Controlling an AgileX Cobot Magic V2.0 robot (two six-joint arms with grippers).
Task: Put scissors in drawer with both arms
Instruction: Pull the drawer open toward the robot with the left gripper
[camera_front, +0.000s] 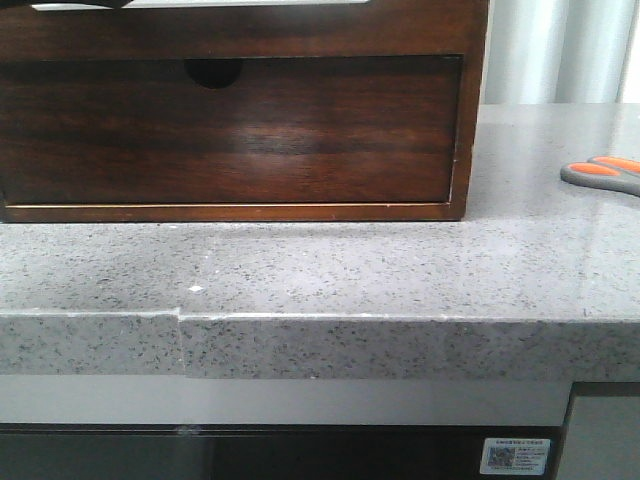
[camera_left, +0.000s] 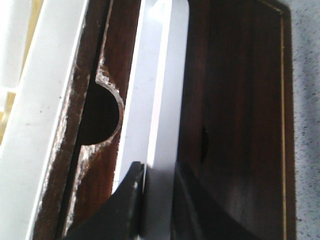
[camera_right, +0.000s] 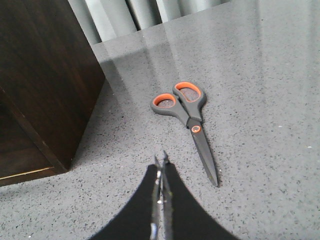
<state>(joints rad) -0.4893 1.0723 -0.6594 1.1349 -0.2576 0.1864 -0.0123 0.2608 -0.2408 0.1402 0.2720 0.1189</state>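
Nearest in the front view: the speckled grey bench (camera_front: 330, 270), with its thick front edge and a small step in that edge at the left. Behind it, standing on the bench, a dark brown wooden box (camera_front: 240, 125) with a tall drawer front (camera_front: 230, 130) carrying a half-round finger notch at its top edge. Further right and well apart from the box, only the orange-lined handle loops of the scissors (camera_front: 605, 173) visible at the picture's edge, lying flat on the bench.

Seen from the right wrist: right claw (camera_right: 161, 167) hanging low over the bench with its fingers pressed together, nothing between them. Just beyond the tips, but not touching, the scissors (camera_right: 192, 122), blades closed, point toward the claw and loops away. Beside them, the side of the wooden box (camera_right: 47, 75); grey curtain folds (camera_right: 130, 12) at the back.

Seen from the left wrist: left claw (camera_left: 157, 200) closed narrow on a thin pale panel (camera_left: 157, 90), probably the edge of the shallow drawer (camera_left: 155, 60), though cannot tell with certainty. Beside it, a wooden part with a chipped half-round notch (camera_left: 102, 115). Scissors not inside any drawer.
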